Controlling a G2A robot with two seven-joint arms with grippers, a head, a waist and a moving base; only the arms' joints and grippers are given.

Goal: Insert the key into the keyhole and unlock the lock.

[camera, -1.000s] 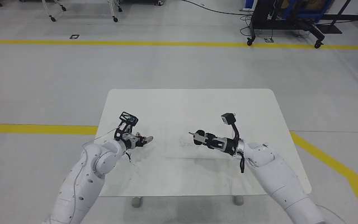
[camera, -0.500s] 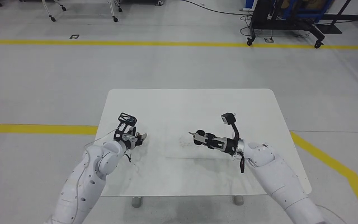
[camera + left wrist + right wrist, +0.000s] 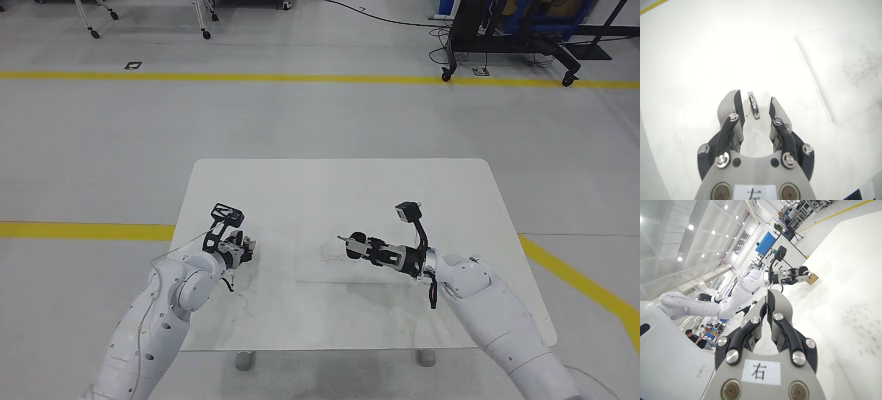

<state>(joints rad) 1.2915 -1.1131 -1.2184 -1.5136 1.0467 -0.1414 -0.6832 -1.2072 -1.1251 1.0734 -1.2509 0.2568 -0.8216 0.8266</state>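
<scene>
Left claw (image 3: 755,100): fingers parted, straddling the brass padlock (image 3: 753,107). The padlock sits edge-on between the pads with a gap on each side and is not clamped. Judged purpose: placed to take hold of the lock and steady it for the key.

Right claw (image 3: 767,303): closed on the key (image 3: 344,239). The blade projects beyond the fingertips toward the left claw and is well apart from it. Judged purpose: held ready for insertion.

The keyhole cannot be made out.

Count: one padlock, one key, two claws, one white table (image 3: 330,185).
</scene>
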